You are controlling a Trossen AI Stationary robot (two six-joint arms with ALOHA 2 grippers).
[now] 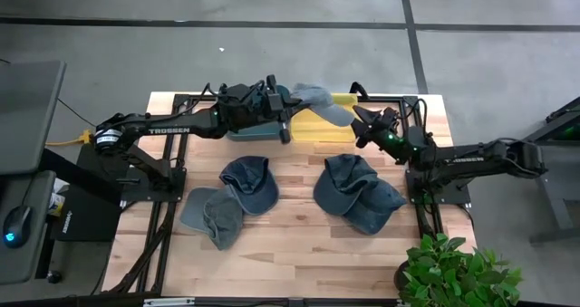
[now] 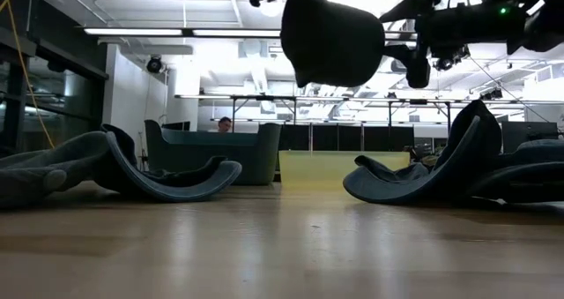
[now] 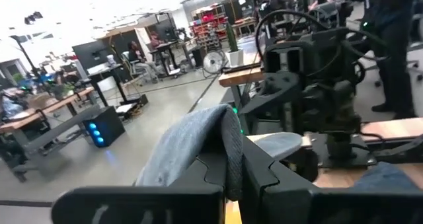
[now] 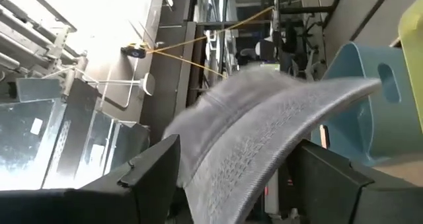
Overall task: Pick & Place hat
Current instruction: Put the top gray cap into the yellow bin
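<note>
A grey-blue hat (image 1: pixel 319 100) hangs in the air above the far-edge bins, with my left gripper (image 1: pixel 291 108) shut on its left end. In the low view the hat (image 2: pixel 330 39) shows well clear of the table. My right gripper (image 1: pixel 362 126) is at the hat's right end and stands open. In the right wrist view the hat's stitched brim (image 4: pixel 264 145) lies between the two spread fingers; whether they touch it I cannot tell. My left gripper pinches the hat's cloth (image 3: pixel 228 154) between its two fingers at the end opposite the brim. The fingers come in level from the table's left. The hat is lifted clear and reaches out beyond the fingertips toward my right gripper.
A teal bin (image 1: pixel 255 129) and a yellow bin (image 1: pixel 320 126) stand at the far edge under the held hat. Two hats (image 1: pixel 249 182) (image 1: pixel 214 218) lie left of centre and two more (image 1: pixel 348 175) (image 1: pixel 373 207) lie right of centre. A potted plant (image 1: pixel 453 271) is at the near right corner.
</note>
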